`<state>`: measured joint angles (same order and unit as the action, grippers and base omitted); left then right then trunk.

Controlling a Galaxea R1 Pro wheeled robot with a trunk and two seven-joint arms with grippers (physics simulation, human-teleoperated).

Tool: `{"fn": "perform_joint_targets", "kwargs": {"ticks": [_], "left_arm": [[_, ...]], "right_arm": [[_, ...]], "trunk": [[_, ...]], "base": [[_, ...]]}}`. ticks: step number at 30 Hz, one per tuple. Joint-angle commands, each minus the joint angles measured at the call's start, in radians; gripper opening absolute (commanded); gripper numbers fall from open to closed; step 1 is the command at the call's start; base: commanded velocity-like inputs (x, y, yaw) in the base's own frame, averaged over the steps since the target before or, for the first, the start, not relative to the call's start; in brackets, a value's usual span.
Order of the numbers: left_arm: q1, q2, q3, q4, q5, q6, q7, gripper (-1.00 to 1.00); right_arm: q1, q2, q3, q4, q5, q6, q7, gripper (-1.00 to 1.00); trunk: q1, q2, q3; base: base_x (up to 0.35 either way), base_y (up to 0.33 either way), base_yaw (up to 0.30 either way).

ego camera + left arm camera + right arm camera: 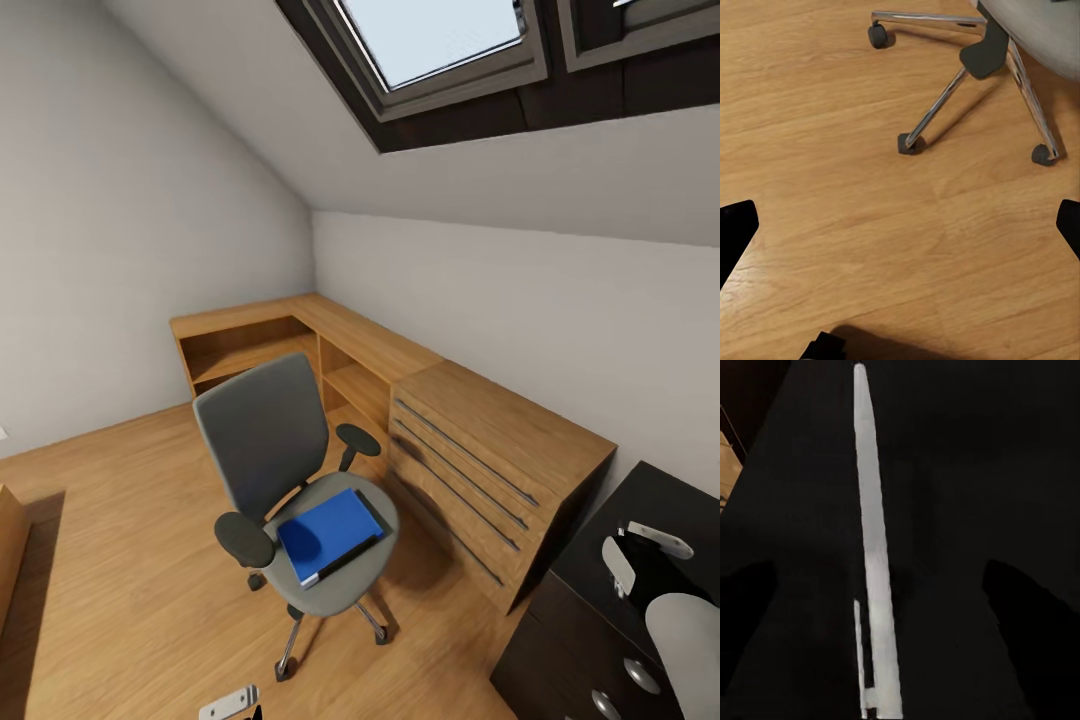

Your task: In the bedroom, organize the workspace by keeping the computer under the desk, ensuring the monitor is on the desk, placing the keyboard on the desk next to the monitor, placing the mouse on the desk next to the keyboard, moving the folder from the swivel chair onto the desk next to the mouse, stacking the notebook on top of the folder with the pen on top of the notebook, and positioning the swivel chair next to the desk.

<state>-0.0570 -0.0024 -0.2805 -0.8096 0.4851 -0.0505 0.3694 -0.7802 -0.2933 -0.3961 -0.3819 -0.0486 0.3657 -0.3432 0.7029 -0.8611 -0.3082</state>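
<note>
Blue folder [328, 533] lies flat on the seat of the grey swivel chair [265, 430], mid-floor, w/ wooden cabinet [480, 470] at its 3 o'clock. Black desk [690, 510] sits at frame's 4 o'clock; white pen [874, 562] lies on it. Right gripper [645, 555] hangs over the pen, released. Left gripper [900, 225] spread wide over wood floor [832, 112], nothing held.

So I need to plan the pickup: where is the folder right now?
In the head view, the blue folder lies flat on the swivel chair seat, centre-low, left of the wooden drawer cabinet.
</note>
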Motion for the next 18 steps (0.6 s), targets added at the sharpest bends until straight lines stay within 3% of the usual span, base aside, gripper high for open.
{"fn": "perform_joint_targets", "kwargs": {"ticks": [1,18], "left_arm": [[-0.001,0.001,-0.005,0.0,0.01,-0.006,0.006,1.0],[-0.001,0.001,-0.005,0.0,0.011,-0.006,0.006,1.0]], "right_arm": [[-0.001,0.0,-0.001,-0.002,-0.006,0.003,-0.003,1.0],[-0.001,0.001,0.0,-0.025,-0.007,-0.003,0.002,1.0]], "trunk": [[0.0,-0.001,-0.001],[0.0,-0.001,-0.001]], "base": [[0.0,0.0,0.0],[0.0,0.0,0.0]]}}
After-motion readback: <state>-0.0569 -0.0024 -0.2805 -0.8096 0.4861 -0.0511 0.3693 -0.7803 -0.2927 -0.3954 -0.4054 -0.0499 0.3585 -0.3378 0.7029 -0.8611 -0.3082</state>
